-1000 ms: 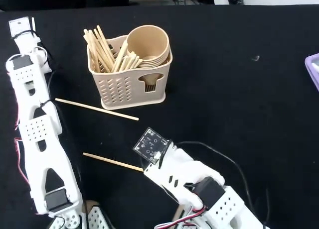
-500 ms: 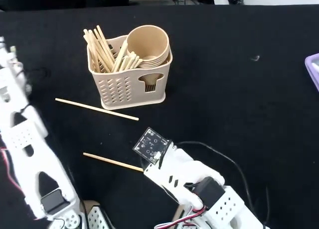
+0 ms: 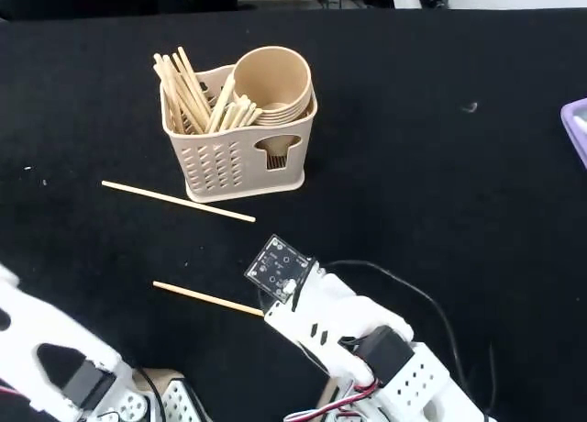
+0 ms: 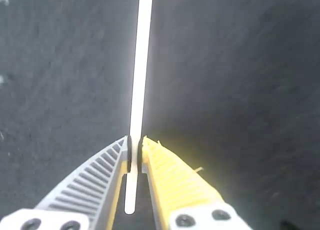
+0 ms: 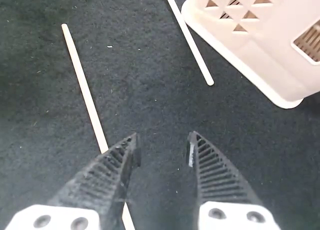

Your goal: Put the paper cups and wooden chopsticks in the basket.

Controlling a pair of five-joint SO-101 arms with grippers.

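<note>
Left gripper (image 4: 135, 145) clamped on a pale wooden chopstick (image 4: 140, 65), long axis pointing straight out beyond its fingertips over the black tabletop (image 4: 240, 65) — right gripper (image 5: 161, 142) parted, holding nothing, just beside a second chopstick (image 3: 208, 298) lying roughly parallel to the tabletop's near edge.

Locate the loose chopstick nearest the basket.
In the high view that chopstick lies flat on the black table on the arms' side of the basket, between it and the second loose chopstick by the open right gripper.

no readable text, labels, numbers or signs on anything.
</note>
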